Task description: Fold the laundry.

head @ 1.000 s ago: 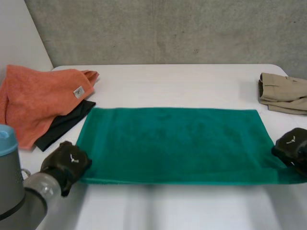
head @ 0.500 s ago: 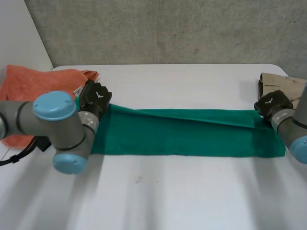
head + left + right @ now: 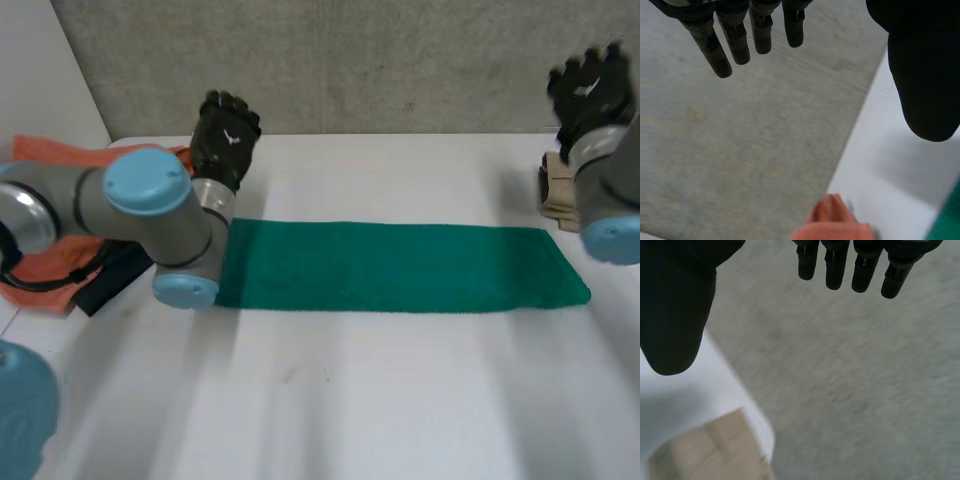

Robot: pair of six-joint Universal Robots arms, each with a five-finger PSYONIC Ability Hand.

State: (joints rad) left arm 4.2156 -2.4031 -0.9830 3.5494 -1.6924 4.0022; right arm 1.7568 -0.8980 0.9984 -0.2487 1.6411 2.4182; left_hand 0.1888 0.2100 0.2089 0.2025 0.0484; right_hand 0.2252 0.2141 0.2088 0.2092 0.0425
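1. A dark green terry towel [image 3: 400,268], folded into a long narrow strip, lies flat across the middle of the white table [image 3: 350,400].
2. The left hand [image 3: 226,140] hangs above the table's far edge, near the strip's left end, fingers straight and empty.
3. The right hand [image 3: 592,90] is raised beyond the strip's right end, fingers straight, holding nothing.
4. A crumpled orange towel [image 3: 60,155] lies at the left, a folded beige garment [image 3: 552,190] at the right.
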